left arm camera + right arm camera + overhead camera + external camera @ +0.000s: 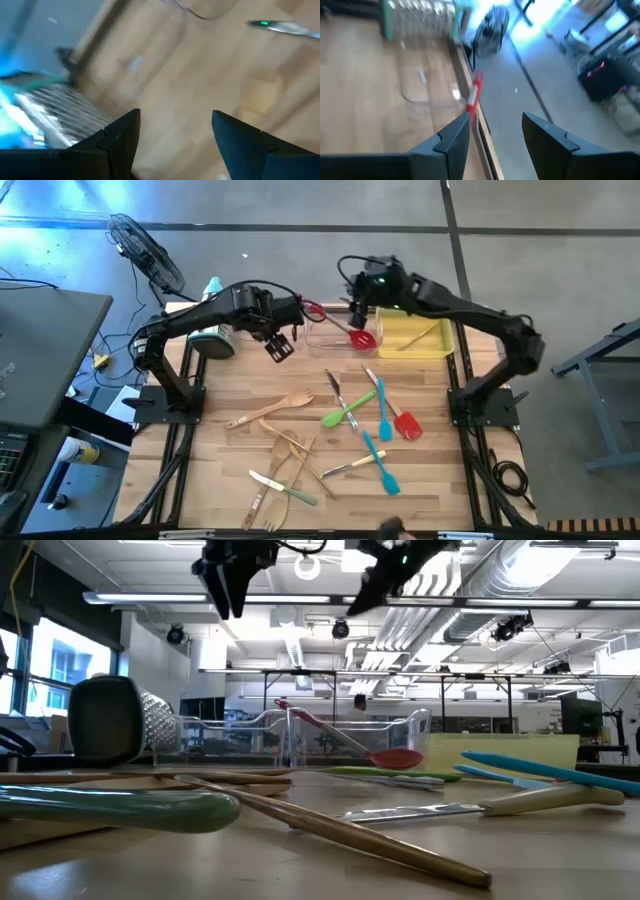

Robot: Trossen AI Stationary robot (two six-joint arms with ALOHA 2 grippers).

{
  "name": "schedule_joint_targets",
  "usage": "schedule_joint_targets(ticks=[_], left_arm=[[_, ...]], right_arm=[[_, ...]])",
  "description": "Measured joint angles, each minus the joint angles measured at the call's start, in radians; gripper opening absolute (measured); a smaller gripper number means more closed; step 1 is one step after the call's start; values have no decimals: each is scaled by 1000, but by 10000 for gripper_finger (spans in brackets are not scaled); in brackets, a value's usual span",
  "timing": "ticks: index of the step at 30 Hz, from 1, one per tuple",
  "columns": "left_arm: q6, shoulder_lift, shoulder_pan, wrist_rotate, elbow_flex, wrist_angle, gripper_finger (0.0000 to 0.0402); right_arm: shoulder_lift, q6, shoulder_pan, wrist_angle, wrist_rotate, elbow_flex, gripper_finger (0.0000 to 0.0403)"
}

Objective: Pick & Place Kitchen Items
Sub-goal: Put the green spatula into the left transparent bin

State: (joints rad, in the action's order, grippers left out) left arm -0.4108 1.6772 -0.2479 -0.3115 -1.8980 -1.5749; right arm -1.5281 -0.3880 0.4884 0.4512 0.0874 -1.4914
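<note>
My left gripper (pixel 281 346) is open and empty, high above the table between the steel grater (pixel 212 336) and the clear tray (pixel 330 343); it also shows in the low view (pixel 229 588). My right gripper (pixel 357 314) is open and empty above the clear tray's far side (pixel 492 131). A red spoon (pixel 348 330) lies in the clear tray, its head on the tray floor (pixel 396 756) and its handle (pixel 474 95) slanting up over the far rim. Several spatulas, wooden spoons, forks and knives lie loose on the table, such as a green spatula (pixel 347 411).
A yellow tray (pixel 432 346) to the right of the clear one holds a wooden utensil (pixel 420 336). Loose utensils spread over the table's middle and near part, among them a red spatula (pixel 406 423), two blue spatulas (pixel 383 411) and wooden forks (pixel 268 411). Bare wood shows below my left gripper (pixel 200 85).
</note>
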Motion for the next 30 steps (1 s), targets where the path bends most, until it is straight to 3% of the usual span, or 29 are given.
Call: schedule_joint_targets(ticks=[4,9,12,21,27,30], left_arm=[[-53,0,18,190,0,4,239],[-138,0,114,253,0,4,239],[-220,0,198,245,0,4,239],[-475,10,432,88,0,23,239],[-503,10,510,84,0,67,239],[-499,10,526,81,0,65,239]], right_arm=[[116,34,-58,46,18,0,172],[232,91,-101,171,2,0,172],[286,130,-103,253,-60,0,172],[344,171,-103,477,-323,0,172],[322,180,-103,705,-570,0,172],[309,171,-120,775,-596,0,172]])
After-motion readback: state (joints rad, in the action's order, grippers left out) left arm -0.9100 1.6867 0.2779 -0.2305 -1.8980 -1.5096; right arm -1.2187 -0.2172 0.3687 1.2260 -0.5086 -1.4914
